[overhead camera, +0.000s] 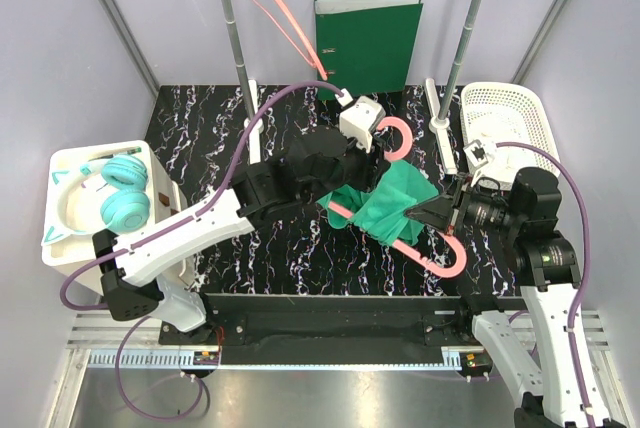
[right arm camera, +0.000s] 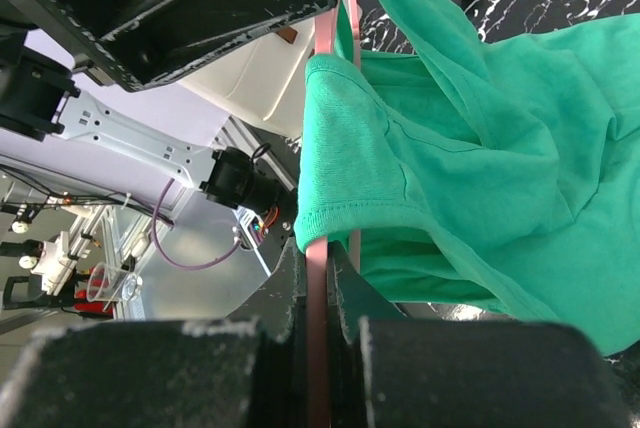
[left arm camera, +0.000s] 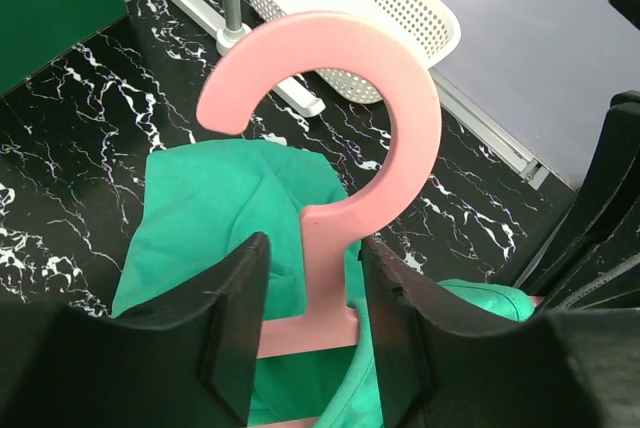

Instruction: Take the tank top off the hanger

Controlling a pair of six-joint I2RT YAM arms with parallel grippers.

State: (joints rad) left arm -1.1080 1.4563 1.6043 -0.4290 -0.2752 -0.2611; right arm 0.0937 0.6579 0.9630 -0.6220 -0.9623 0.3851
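A green tank top (overhead camera: pixel 390 203) hangs bunched on a pink hanger (overhead camera: pixel 400 138) held above the middle of the black marble table. In the left wrist view my left gripper (left arm camera: pixel 315 248) is open, its jaws on either side of the hanger's neck below the hook (left arm camera: pixel 400 78), with a gap on the left side; the tank top (left arm camera: pixel 210 208) lies beneath. My right gripper (overhead camera: pixel 440 213) is shut on the hanger's thin arm (right arm camera: pixel 318 328); the tank top's hem (right arm camera: pixel 340 213) drapes over the bar just past the fingertips.
A second pink hanger (overhead camera: pixel 275 8) hangs on the rack between two poles (overhead camera: pixel 235 38). A green binder (overhead camera: pixel 368 43) stands at the back. A white basket (overhead camera: pixel 505 123) is at the right, teal headphones (overhead camera: pixel 120 198) at the left.
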